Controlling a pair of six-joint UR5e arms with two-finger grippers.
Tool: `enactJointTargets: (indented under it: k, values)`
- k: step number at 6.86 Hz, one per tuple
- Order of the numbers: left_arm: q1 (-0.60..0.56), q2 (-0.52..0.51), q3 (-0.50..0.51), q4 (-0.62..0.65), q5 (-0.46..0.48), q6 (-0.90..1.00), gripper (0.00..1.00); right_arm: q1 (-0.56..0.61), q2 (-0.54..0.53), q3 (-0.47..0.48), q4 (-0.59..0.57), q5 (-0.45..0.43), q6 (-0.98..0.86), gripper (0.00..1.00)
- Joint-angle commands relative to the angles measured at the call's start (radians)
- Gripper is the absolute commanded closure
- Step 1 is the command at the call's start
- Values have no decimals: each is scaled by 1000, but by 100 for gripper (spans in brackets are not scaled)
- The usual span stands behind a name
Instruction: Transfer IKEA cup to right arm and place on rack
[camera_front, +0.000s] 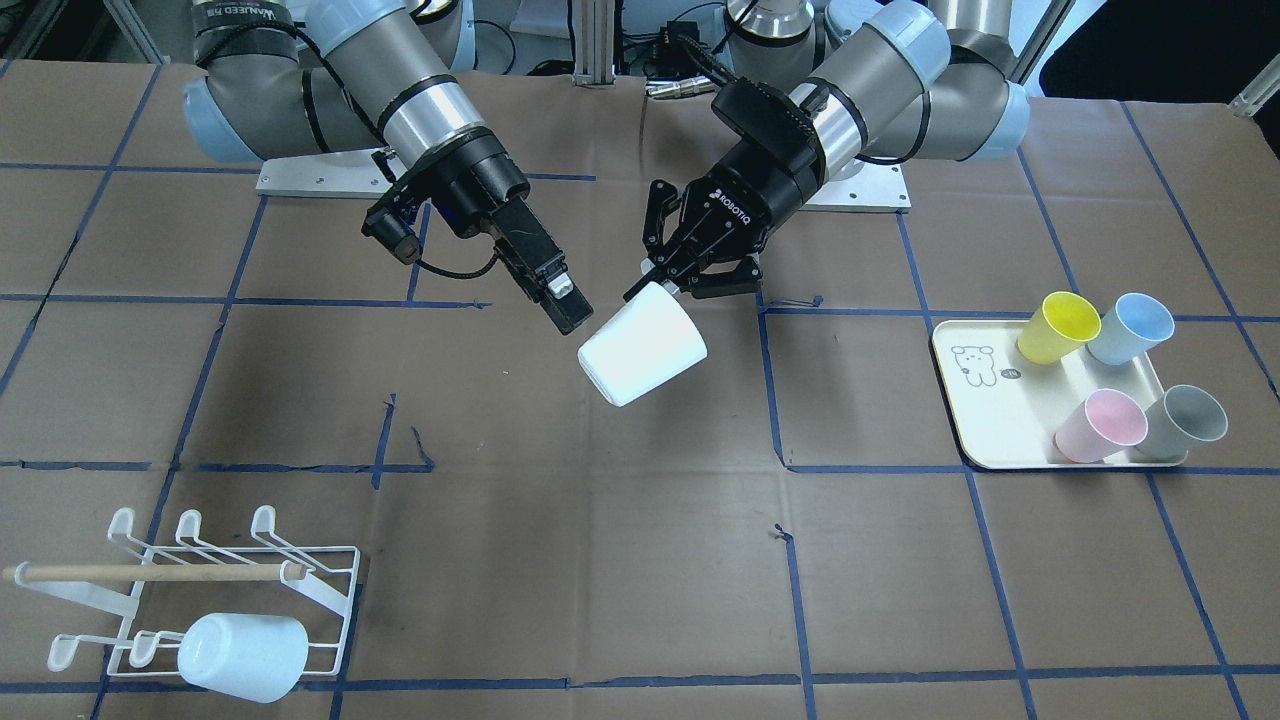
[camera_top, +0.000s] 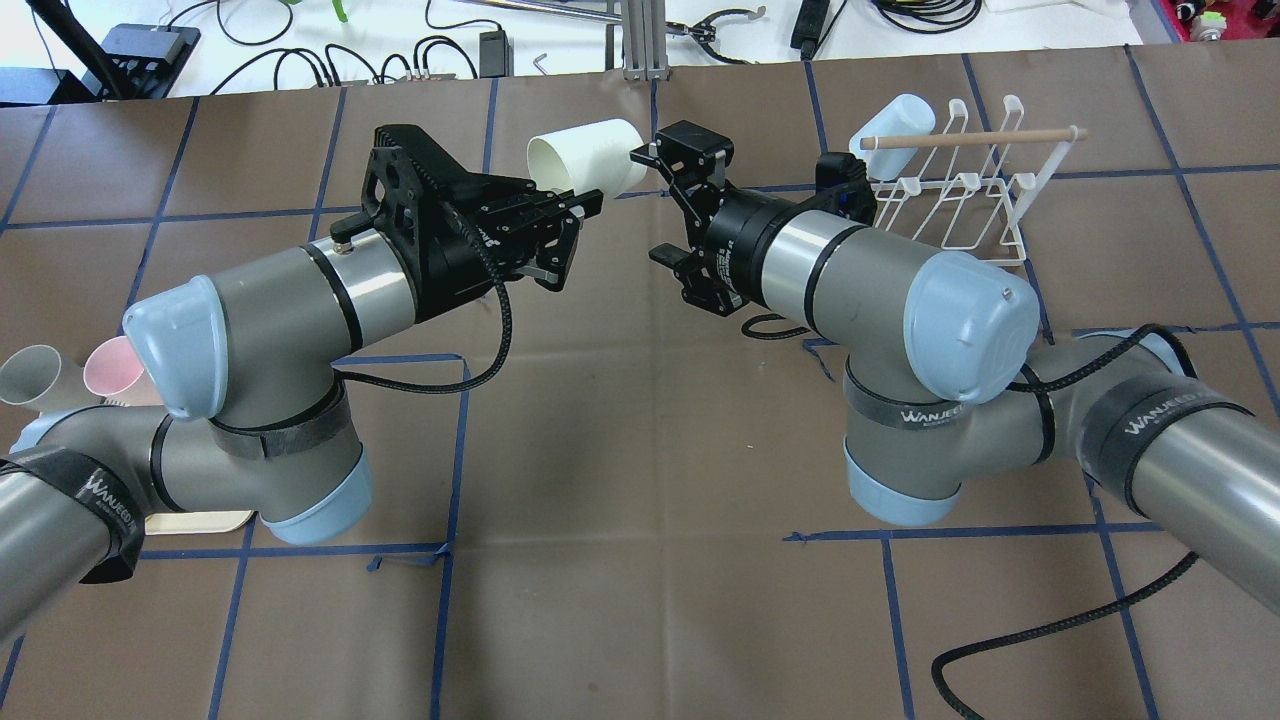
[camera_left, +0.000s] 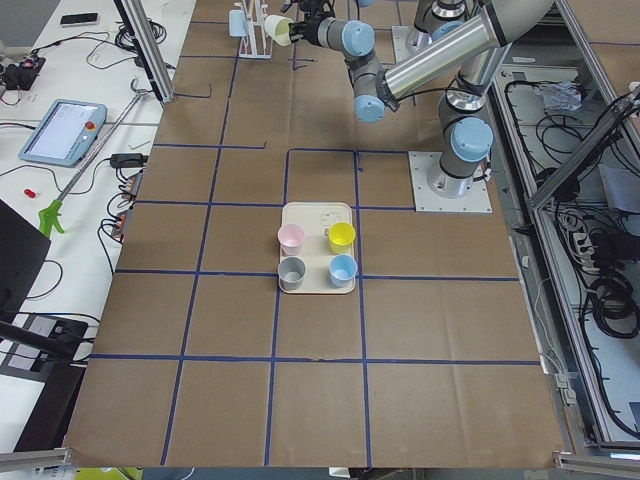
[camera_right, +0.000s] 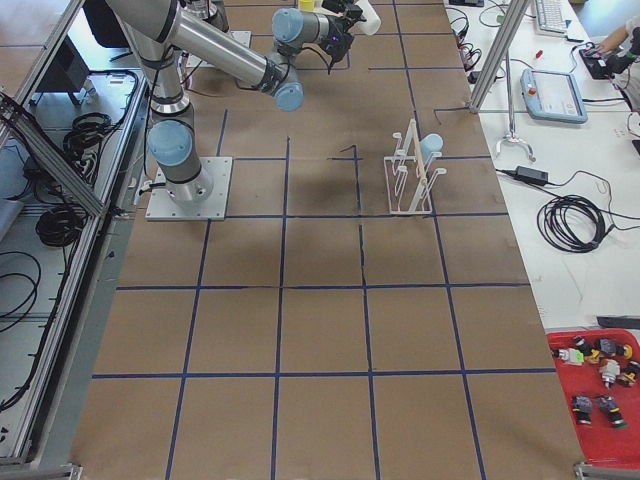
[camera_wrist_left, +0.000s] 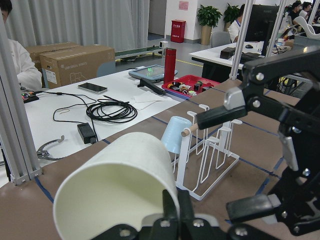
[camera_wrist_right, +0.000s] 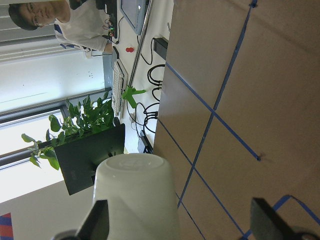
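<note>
The white plastic cup (camera_front: 643, 343), rim-pinched by the left claw (camera_front: 668, 285), was best centred inside the wide right claw (camera_front: 565, 305) first.

The left arm (camera_top: 270, 300) and right arm (camera_top: 870, 270) are wearing silver-grey shells with pale blue caps (camera_top: 970, 320) and black straps (camera_top: 925, 415) reading WANJEED. Black cables (camera_top: 490, 340) are looping off both wrists. The left gripper (camera_front: 662, 287) and right gripper (camera_top: 657, 205) are showing black — the left bearing white ROBOTIQ lettering. Screwed silver plates (camera_front: 300, 180) are anchoring the bases.
</note>
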Motion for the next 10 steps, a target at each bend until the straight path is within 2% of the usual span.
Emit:
enactJointTargets:
  k: [1, 7, 10]
  values:
    - [0, 1, 0, 0, 0, 0, 100, 4, 16, -56, 38, 1, 1, 0]
    - [0, 9, -2, 0, -2, 0, 100, 39, 115, -168, 41, -1, 1, 0]
    - [0, 13, -2, 0, -2, -2, 100, 45, 123, -182, 41, -2, 1, 0]
